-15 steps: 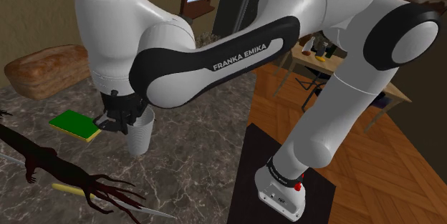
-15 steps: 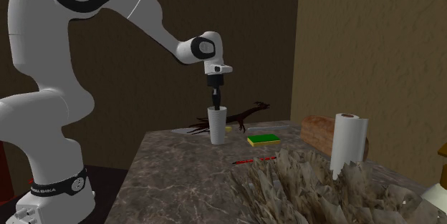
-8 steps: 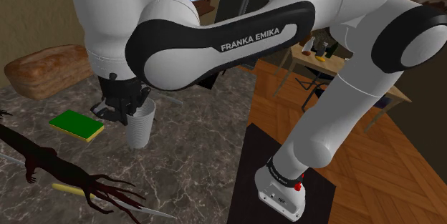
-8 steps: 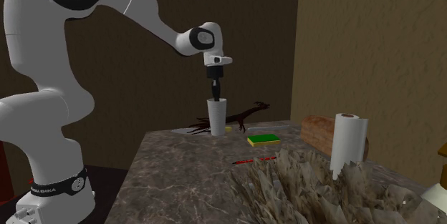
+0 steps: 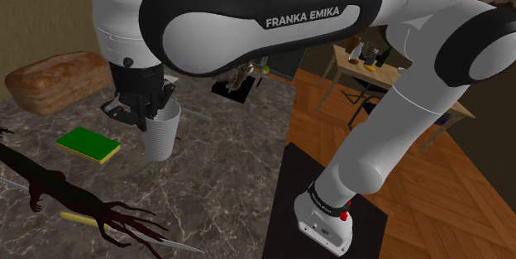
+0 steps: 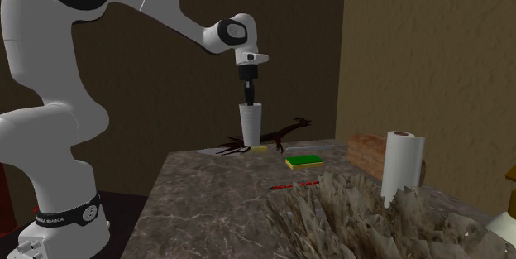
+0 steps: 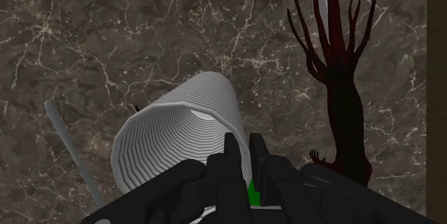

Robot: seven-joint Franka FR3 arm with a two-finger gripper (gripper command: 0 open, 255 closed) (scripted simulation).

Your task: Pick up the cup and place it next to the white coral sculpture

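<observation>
Lift step: the jaws pinch the cup [image 5: 163, 129] by its rim above the table [image 5: 231, 175]; next needs a level carry.

The flat green sponge [image 5: 87, 144] lies on the dark marble counter [image 5: 215, 166], at the shoulder view's left of the ribbed white cup [image 5: 162, 133].

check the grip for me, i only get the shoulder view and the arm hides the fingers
observer: in the wrist view the gripper is shut on the cup, with the rim wall clasped between the fingers.
operator: and where's the coral
observer: in the second exterior view the coral sits at the near end of the table, with a paper roll standing at its far side.
</observation>
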